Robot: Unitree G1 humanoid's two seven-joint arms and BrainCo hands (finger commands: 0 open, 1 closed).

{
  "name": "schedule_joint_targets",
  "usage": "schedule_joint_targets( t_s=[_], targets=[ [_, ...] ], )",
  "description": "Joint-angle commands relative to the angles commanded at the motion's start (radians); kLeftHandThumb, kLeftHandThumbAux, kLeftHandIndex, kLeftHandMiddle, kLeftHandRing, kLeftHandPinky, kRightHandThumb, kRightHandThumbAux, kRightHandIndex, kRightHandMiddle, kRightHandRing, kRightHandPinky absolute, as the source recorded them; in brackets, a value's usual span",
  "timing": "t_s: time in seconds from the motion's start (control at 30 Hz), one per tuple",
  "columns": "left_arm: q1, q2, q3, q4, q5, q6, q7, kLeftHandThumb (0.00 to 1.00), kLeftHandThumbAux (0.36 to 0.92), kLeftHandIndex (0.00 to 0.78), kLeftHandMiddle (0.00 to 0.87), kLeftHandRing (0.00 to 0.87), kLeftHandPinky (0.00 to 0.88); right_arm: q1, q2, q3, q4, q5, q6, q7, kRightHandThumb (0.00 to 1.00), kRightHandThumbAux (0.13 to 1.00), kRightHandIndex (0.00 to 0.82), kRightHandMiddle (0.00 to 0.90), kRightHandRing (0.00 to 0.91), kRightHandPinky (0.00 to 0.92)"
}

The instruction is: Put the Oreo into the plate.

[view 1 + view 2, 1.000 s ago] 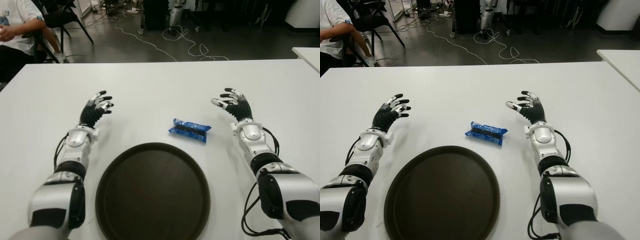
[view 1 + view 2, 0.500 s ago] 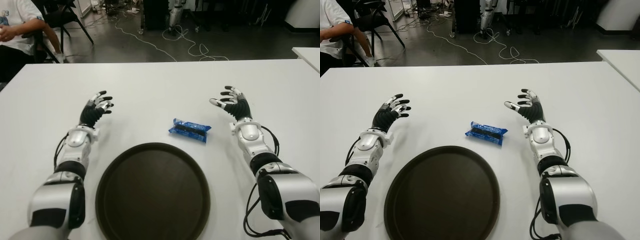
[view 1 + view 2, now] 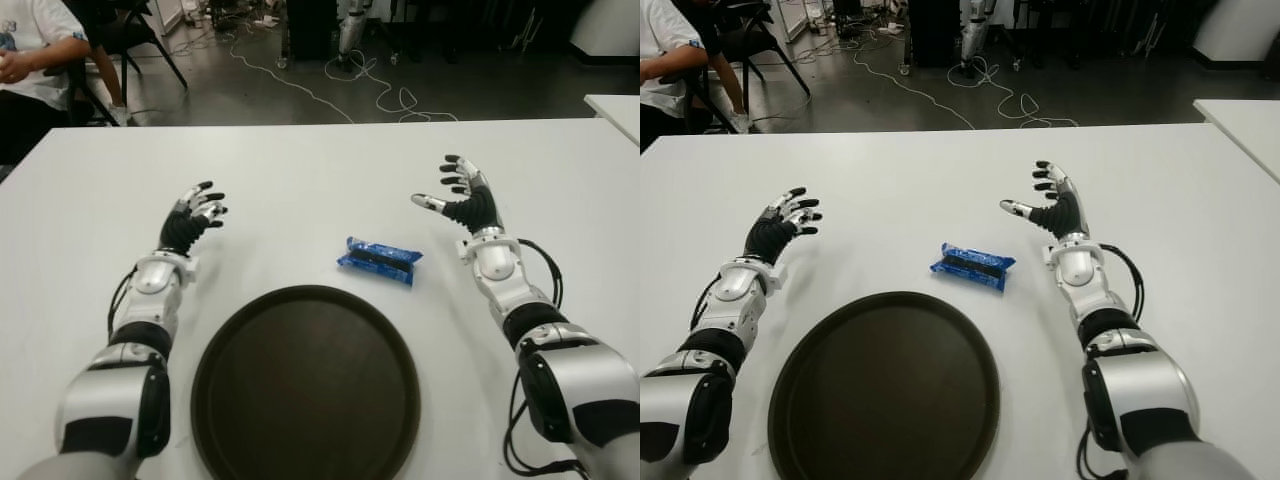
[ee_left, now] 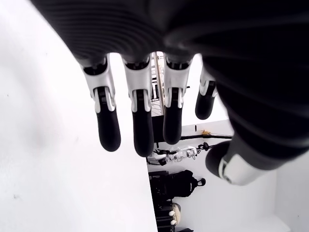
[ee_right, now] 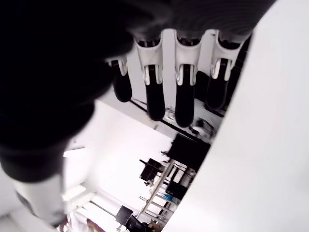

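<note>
A blue Oreo pack (image 3: 379,260) lies flat on the white table (image 3: 300,170), just beyond the far right rim of the round dark plate (image 3: 305,380). My right hand (image 3: 458,198) hovers to the right of the pack, a little farther back, fingers spread and holding nothing. Its wrist view shows the fingers (image 5: 184,94) extended with only table and room behind. My left hand (image 3: 196,212) shows well left of the pack, open and empty; its fingers (image 4: 140,113) hang relaxed.
A seated person (image 3: 35,55) is at the far left beyond the table, beside a black chair (image 3: 130,30). Cables (image 3: 370,85) trail over the floor behind. A second white table's corner (image 3: 615,105) shows at the right.
My right hand has lifted and turned, moving slightly farther back and toward the centre, fingers still spread. The left hand, the Oreo pack and the plate have stayed put.
</note>
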Motion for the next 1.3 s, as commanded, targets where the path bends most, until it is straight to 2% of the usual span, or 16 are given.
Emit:
schedule_joint_targets(
  t_s=[0.13, 0.23, 0.4, 0.57, 0.7, 0.93, 1.1, 1.3],
  targets=[
    [0.000, -0.001, 0.002, 0.000, -0.003, 0.002, -0.001, 0.248, 0.612, 0.138, 0.237, 0.271, 0.312, 0.000, -0.011, 0.050, -0.070, -0.052, -0.006, -0.022, 0.000, 0.683, 0.152, 0.204, 0.210, 0.192],
    [-0.001, -0.002, 0.001, 0.001, -0.001, 0.003, 0.004, 0.249, 0.609, 0.138, 0.238, 0.268, 0.304, 0.019, -0.026, 0.091, -0.161, -0.097, 0.017, -0.032, 0.000, 0.656, 0.142, 0.181, 0.185, 0.153],
    [-0.002, -0.003, -0.002, 0.000, 0.003, 0.003, 0.008, 0.248, 0.607, 0.138, 0.242, 0.267, 0.303, 0.031, -0.058, 0.147, -0.205, -0.165, 0.084, -0.033, 0.000, 0.627, 0.104, 0.141, 0.136, 0.080],
    [-0.004, -0.003, -0.002, 0.000, 0.003, 0.011, 0.007, 0.252, 0.614, 0.139, 0.242, 0.271, 0.310, 0.051, -0.106, 0.239, -0.444, -0.285, 0.230, 0.089, 0.000, 0.631, 0.062, 0.101, 0.090, 0.041],
    [-0.004, -0.003, 0.000, 0.003, 0.000, 0.015, 0.006, 0.262, 0.621, 0.137, 0.240, 0.272, 0.316, 0.085, -0.123, 0.286, -0.557, -0.342, 0.295, 0.159, 0.000, 0.639, 0.054, 0.089, 0.080, 0.049],
    [-0.004, -0.004, 0.001, 0.004, 0.000, 0.014, 0.006, 0.257, 0.618, 0.135, 0.234, 0.268, 0.310, 0.126, -0.136, 0.337, -0.652, -0.392, 0.369, 0.234, 0.000, 0.660, 0.064, 0.070, 0.074, 0.071],
    [-0.004, -0.005, -0.001, 0.002, 0.002, 0.009, 0.005, 0.248, 0.618, 0.143, 0.236, 0.271, 0.310, 0.143, -0.155, 0.365, -0.728, -0.406, 0.422, 0.341, 0.000, 0.682, 0.088, 0.083, 0.088, 0.081],
    [-0.003, -0.006, -0.003, 0.000, 0.003, 0.005, 0.006, 0.233, 0.620, 0.154, 0.230, 0.266, 0.301, 0.154, -0.164, 0.392, -0.790, -0.424, 0.478, 0.453, 0.000, 0.696, 0.072, 0.071, 0.069, 0.054]
  ],
)
